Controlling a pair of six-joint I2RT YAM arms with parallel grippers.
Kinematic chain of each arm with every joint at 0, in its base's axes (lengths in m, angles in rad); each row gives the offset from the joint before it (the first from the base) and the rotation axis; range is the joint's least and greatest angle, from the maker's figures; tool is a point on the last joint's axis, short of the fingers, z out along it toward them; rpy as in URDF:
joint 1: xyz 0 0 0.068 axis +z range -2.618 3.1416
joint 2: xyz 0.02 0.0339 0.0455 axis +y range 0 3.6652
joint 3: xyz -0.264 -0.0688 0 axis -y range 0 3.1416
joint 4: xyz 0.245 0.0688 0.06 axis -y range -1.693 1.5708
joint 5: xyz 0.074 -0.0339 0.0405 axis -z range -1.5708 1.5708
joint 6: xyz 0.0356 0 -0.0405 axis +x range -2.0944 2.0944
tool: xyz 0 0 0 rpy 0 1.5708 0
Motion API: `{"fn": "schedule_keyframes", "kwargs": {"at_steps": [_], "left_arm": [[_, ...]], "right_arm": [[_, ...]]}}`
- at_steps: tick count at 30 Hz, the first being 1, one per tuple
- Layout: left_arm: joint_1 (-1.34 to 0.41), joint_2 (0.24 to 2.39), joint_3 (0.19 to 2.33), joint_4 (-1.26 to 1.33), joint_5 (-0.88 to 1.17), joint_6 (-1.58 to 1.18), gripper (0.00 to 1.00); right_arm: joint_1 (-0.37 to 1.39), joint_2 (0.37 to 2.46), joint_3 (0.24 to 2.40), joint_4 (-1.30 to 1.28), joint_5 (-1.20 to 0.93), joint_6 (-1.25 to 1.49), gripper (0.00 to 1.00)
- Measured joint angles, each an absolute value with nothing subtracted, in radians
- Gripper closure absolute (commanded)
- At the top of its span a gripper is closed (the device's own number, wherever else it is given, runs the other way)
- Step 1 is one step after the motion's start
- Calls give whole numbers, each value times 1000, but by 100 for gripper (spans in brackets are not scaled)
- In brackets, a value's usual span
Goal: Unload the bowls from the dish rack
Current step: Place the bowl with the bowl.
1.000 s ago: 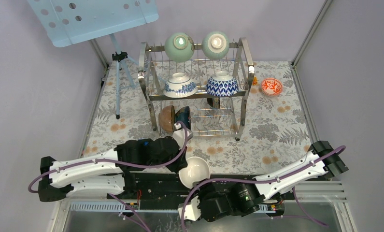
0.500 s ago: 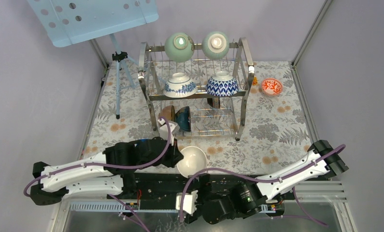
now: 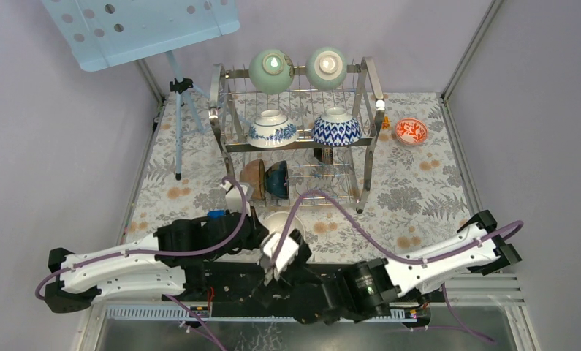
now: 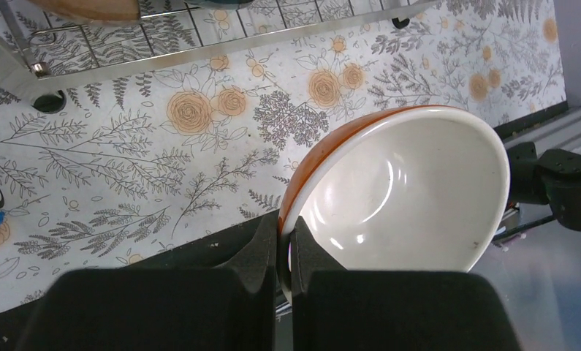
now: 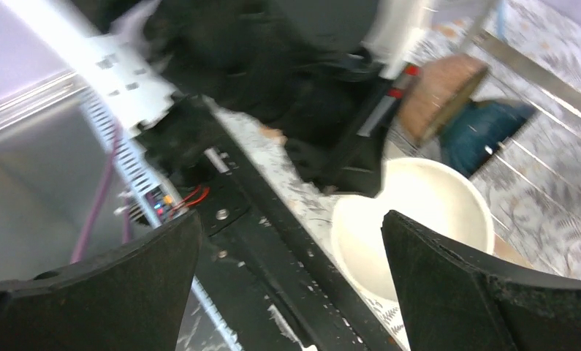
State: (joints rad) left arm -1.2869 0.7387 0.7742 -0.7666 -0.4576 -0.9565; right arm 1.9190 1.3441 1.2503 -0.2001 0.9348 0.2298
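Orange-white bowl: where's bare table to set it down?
Free: mat right of the dish rack, nearer than the red-patterned bowl; mat between tripod and rack. Crowded: before the rack, where left hand, right hand and orange-white bowl meet.

Orange bowl [image 4: 400, 194], white inside; black left claw [image 4: 285, 228]; floral-printed table [image 4: 199, 161].

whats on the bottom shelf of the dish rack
A brown bowl and a dark teal bowl stand on edge at the left end of that shelf of the dish rack. The shelf's back part is hidden under the upper tier.
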Motion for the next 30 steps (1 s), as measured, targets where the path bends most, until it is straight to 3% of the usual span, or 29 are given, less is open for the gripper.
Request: {"fn": "schedule_keyframes", "kwargs": {"at_steps": [5, 12, 18, 30], "left_arm": [[-1287, 714, 754, -776, -483, -1053, 100], [-1287, 717, 717, -832, -501, -1190, 100], [-1287, 757, 711, -852, -503, -1267, 100], [-1287, 801, 712, -889, -503, -1303, 100]], "right_arm": [[1810, 1341, 1254, -369, 1006, 534, 13], [1780, 1293, 1244, -714, 1087, 1075, 39], [1664, 1223, 1092, -751, 1045, 1251, 40], [1569, 1230, 1025, -605, 917, 1225, 47]]}}
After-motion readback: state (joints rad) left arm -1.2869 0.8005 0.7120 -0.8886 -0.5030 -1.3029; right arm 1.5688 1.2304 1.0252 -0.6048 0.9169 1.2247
